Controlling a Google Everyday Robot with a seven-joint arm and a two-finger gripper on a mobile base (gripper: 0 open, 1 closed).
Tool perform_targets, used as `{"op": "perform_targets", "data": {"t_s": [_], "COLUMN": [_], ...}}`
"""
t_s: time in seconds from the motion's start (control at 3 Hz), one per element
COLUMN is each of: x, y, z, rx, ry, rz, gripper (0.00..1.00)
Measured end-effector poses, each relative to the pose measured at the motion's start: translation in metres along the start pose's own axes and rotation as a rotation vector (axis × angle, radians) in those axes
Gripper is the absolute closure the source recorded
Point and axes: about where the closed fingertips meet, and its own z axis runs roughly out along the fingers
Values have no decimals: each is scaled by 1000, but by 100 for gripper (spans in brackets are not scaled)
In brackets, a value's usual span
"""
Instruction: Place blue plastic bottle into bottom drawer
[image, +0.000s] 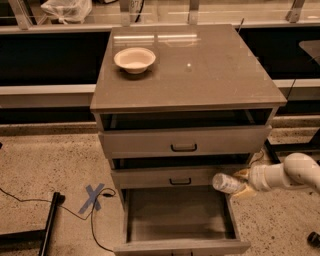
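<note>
The blue plastic bottle (227, 183) lies on its side in my gripper (242, 183), cap end pointing left. My white arm comes in from the right edge. The gripper is shut on the bottle and holds it over the right rim of the bottom drawer (180, 215), just in front of the middle drawer's face. The bottom drawer is pulled far out and its grey inside shows nothing in it.
The grey cabinet top (200, 70) carries a shallow white bowl (134, 59). The top drawer (184, 141) and middle drawer (175, 177) stand slightly out. A blue tape X (93, 196), a cable and a black stand foot (50, 220) lie on the floor at left.
</note>
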Motion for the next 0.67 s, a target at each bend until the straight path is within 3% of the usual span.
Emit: {"op": "perform_targets", "data": {"t_s": [0.33,0.67], "x": [3,4], "y": [30,60], "z": [13,33], "rx": [15,-13], "ry": [76,78], "rz": [53,76], "gripper": [100,100]}}
